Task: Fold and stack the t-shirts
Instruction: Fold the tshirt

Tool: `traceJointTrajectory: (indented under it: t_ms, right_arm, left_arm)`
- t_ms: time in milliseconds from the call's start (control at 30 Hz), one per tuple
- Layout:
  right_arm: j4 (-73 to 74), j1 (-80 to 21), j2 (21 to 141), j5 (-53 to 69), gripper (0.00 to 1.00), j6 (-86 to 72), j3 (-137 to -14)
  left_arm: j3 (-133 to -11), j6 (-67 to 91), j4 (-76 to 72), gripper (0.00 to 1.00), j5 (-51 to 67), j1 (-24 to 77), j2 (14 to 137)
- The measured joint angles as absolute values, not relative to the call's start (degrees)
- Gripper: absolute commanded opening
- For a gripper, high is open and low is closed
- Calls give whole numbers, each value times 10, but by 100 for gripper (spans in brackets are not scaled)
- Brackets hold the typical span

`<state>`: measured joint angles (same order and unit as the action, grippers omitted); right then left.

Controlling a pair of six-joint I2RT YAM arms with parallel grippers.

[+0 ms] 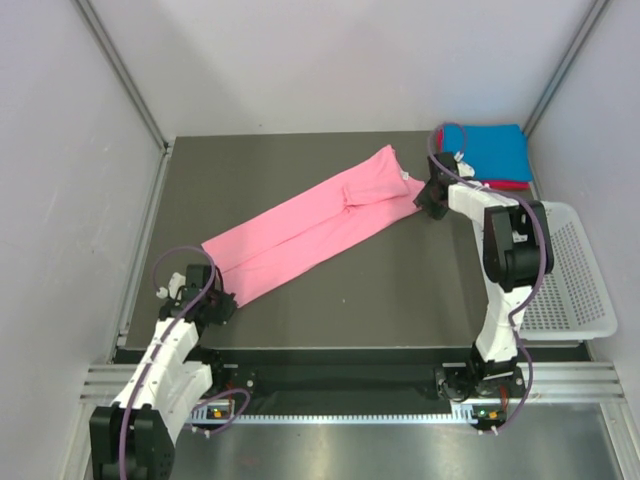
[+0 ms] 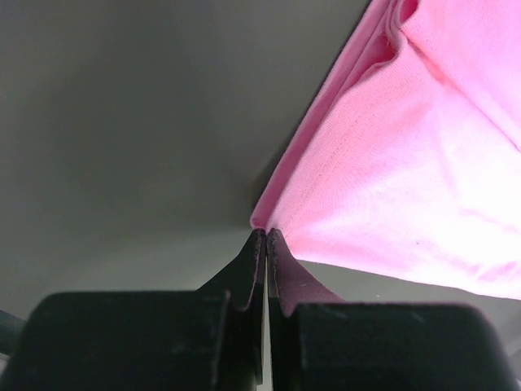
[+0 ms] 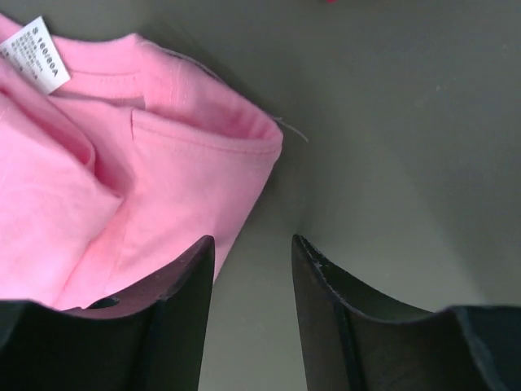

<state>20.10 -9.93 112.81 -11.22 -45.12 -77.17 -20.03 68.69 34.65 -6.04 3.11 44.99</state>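
Observation:
The light pink t-shirt (image 1: 310, 225) lies as a long narrow strip, running diagonally from the near left to the far right of the dark table (image 1: 380, 290). My left gripper (image 1: 225, 305) is shut at the strip's near-left corner. In the left wrist view its jaws (image 2: 266, 232) pinch the corner of the pink cloth (image 2: 407, 163). My right gripper (image 1: 430, 205) stands at the collar end. Its jaws (image 3: 252, 240) are apart with bare table between them, and the left finger (image 3: 183, 285) overlaps the pink hem (image 3: 122, 179). A folded bright blue t-shirt (image 1: 490, 150) rests on a magenta-red one (image 1: 505, 185) at the back right.
A white mesh basket (image 1: 575, 280) stands at the right edge, next to the right arm. A white size label (image 3: 37, 53) shows at the pink collar. Grey walls with metal posts close off the left, back and right sides.

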Motion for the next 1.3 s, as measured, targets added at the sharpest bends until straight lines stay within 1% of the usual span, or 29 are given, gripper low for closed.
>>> traceJointTrajectory:
  t_ms: [200, 300, 400, 433, 467, 500, 600, 667, 700, 733, 767, 867, 1000, 1067, 1100, 1200, 1300]
  right_arm:
    - [183, -98, 1146, -131, 40, -453, -783]
    - [177, -96, 1162, -137, 36, -453, -799]
    - [168, -95, 1173, -143, 27, -452, -810]
    - [167, -94, 1175, -146, 18, -452, -812]
    - [167, -93, 1177, -149, 14, -451, -814]
    - [166, -93, 1178, -152, 8, -450, -814]
    - [167, -91, 1178, -159, 0, -449, -815]
    - [170, -91, 1180, -161, 0, -444, -820]
    - [172, -91, 1184, -161, 0, -439, -828]
    - [172, -91, 1189, -161, 0, -435, -837]
    - [173, -91, 1196, -160, 0, -430, -849]
    - [173, -90, 1220, -160, 0, -418, -884]
    - [177, -84, 1251, -157, 0, -401, -928]
    - [177, -80, 1269, -154, 1, -394, -954]
    - [180, -79, 1276, -152, 2, -390, -966]
    - [184, -73, 1305, -142, 2, -378, -1011]
    - [185, -67, 1337, -129, 2, -370, -1059]
  left_arm:
    - [-200, 687, 352, 0, -61, 31, 435]
    - [-200, 687, 358, 0, -61, 31, 425]
    - [-200, 687, 363, 0, -61, 31, 419]
    - [-200, 687, 364, 0, -61, 31, 418]
    - [-200, 687, 365, 0, -61, 31, 417]
    - [-200, 687, 367, 0, -61, 31, 417]
    - [-198, 687, 373, 0, -60, 32, 410]
    - [-194, 687, 376, 0, -56, 35, 399]
    - [-190, 686, 377, 2, -51, 36, 393]
    - [-188, 683, 377, 12, -45, 36, 389]
    - [-186, 679, 377, 17, -33, 36, 387]
    - [-187, 662, 382, 23, -2, 40, 383]
    - [-218, 640, 426, 29, 1, 44, 370]
    - [-249, 628, 441, 38, -6, 44, 359]
    - [-265, 622, 445, 40, -9, 44, 355]
    - [-303, 599, 435, 41, -11, 44, 350]
    - [-315, 571, 415, 41, -7, 44, 365]
